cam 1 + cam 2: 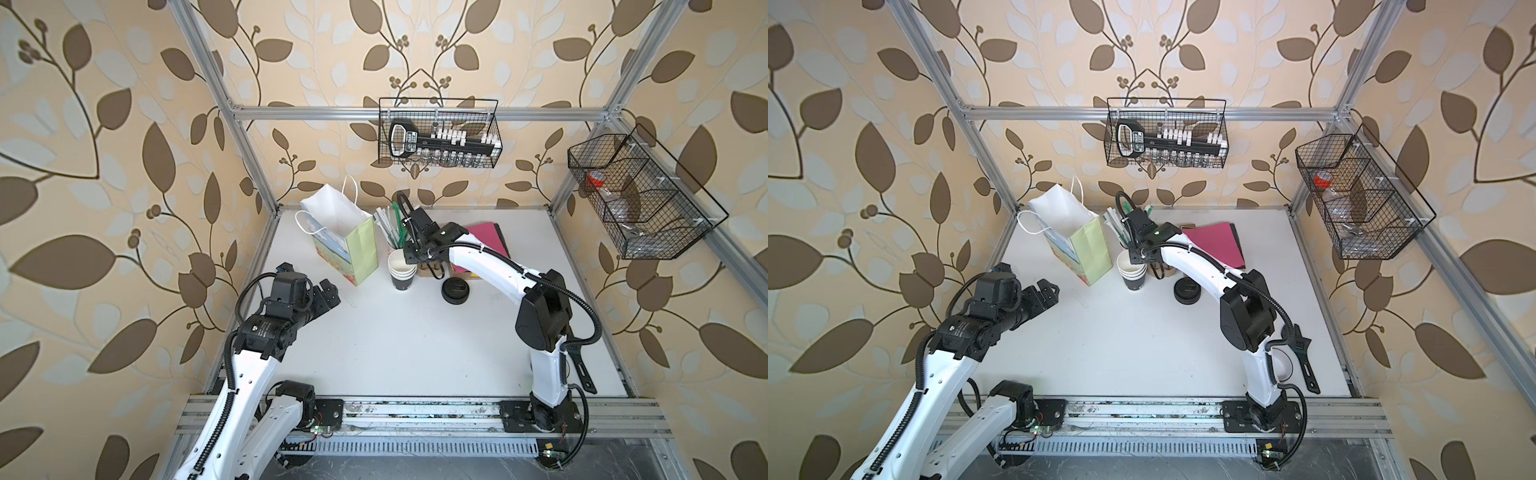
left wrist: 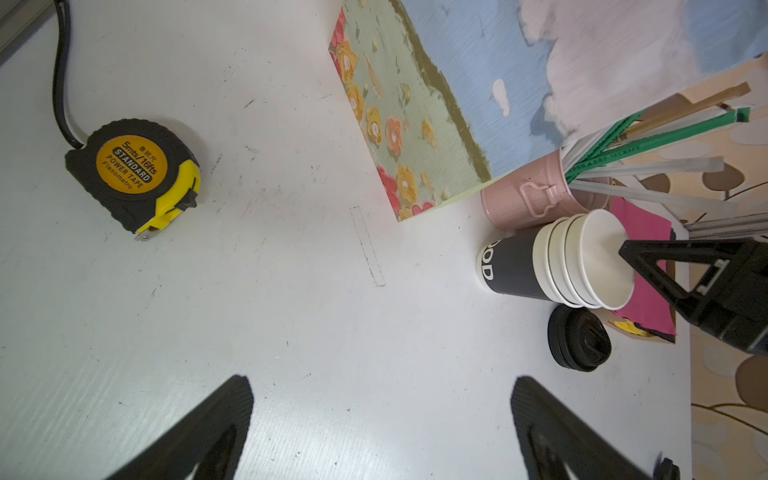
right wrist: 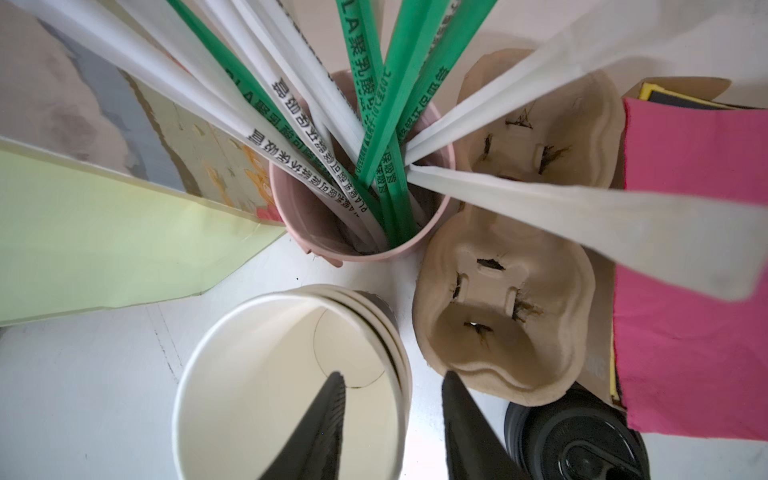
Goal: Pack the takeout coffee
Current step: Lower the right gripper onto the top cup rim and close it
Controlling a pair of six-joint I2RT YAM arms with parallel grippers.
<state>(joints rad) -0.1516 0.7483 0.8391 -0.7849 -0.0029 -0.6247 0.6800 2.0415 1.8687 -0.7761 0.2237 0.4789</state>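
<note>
The right claw [image 3: 393, 376] stands half-spread astride the rim of the stacked cups [image 1: 402, 268] near the far edge of the desk [image 1: 415, 353], likely to lift 1; no lidded coffee shows. The left claw [image 1: 328, 294] hovers wide, empty.

1. The left arm [image 1: 245, 386] rises from the near edge, elbow bent, forearm slanting toward the middle of the worktop [image 1: 395, 340].
2. The left gripper [image 1: 328, 294] hovers above the worktop, jaws spread wide.
3. The right arm [image 1: 486, 259] stretches from its near base to the far middle, wrist turned downward.
4. The right gripper [image 3: 392, 384] points down, jaws partly apart with a clear gap between them.
</note>
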